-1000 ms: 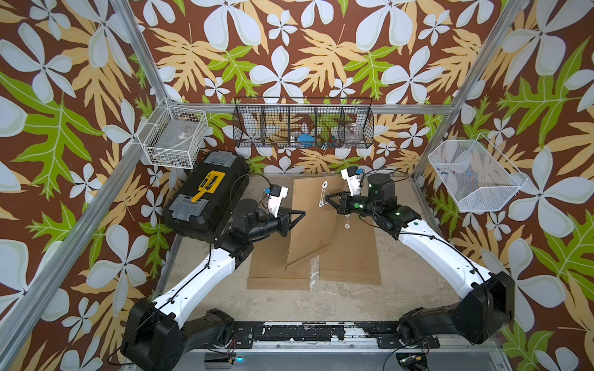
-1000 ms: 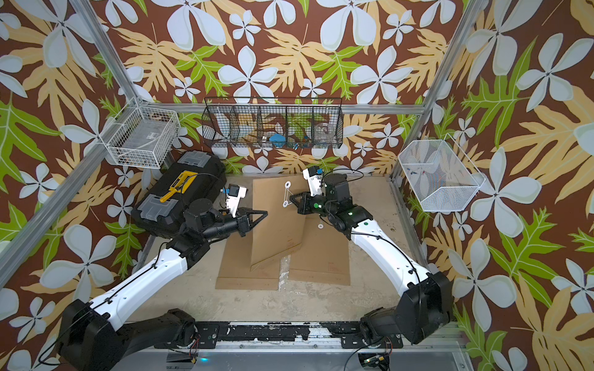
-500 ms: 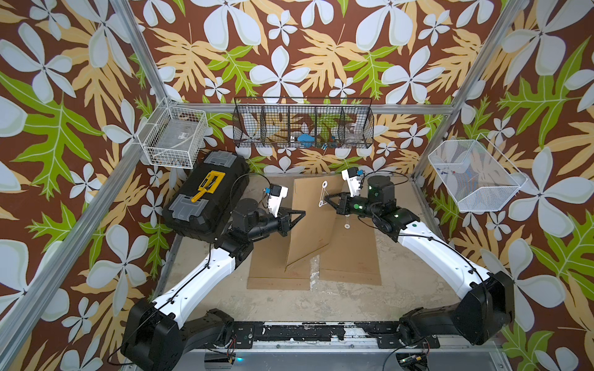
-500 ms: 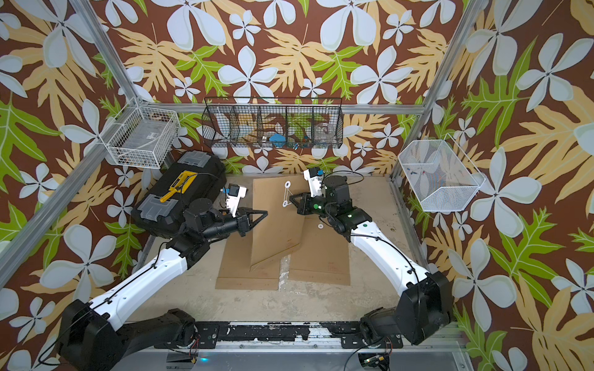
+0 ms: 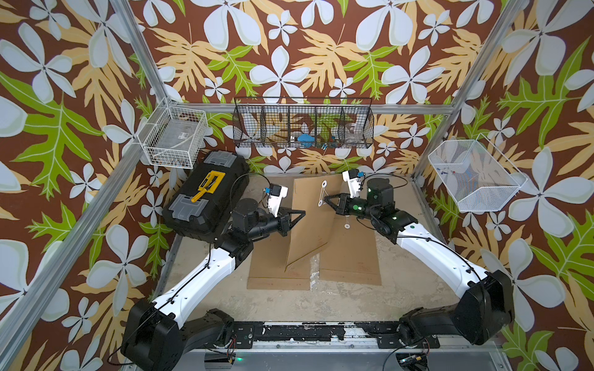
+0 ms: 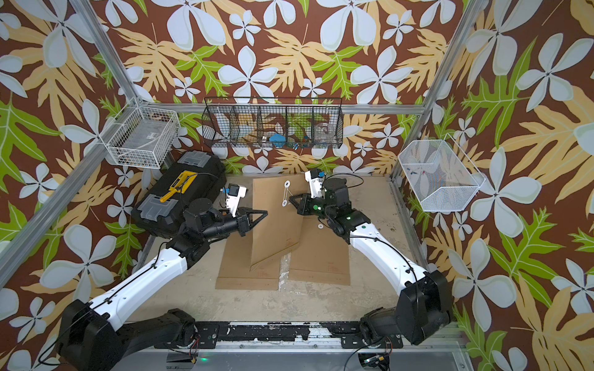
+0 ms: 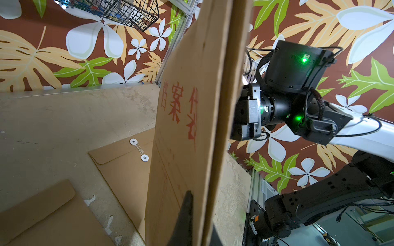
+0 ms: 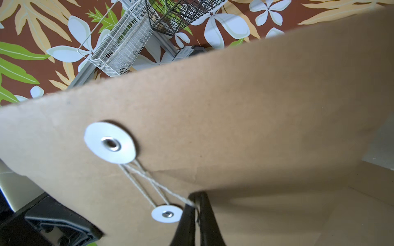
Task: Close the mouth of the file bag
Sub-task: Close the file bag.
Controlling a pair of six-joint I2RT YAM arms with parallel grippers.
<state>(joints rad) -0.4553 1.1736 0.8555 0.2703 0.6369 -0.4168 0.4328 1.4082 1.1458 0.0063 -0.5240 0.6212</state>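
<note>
Clamped on the file bag's side edge, the left pincer (image 5: 301, 214) has its jaws together with only the kraft paper between them; the right pincer (image 5: 325, 198) is nipped tight on the white string (image 8: 149, 181), just beside the lower closure disc (image 8: 167, 214); strands of that string run up to the upper closure disc (image 8: 109, 142) on the flap; the file bag (image 5: 310, 225) stands on edge, tilted, between the two pincers, over the middle of the worktop (image 5: 289, 305) toward its rear edge; red printed characters (image 7: 179, 106) mark the face seen in the left wrist view; its lower corner comes down at a flat kraft bag (image 5: 273, 276), though whether they touch I cannot tell; a second flat kraft bag (image 5: 353, 257) lies just beside that one, nearer the right edge; a black toolbox (image 5: 205, 196) with a yellow handle sits at the rear left corner; a black wire basket (image 5: 302, 128) hangs on the rear wall.
</note>
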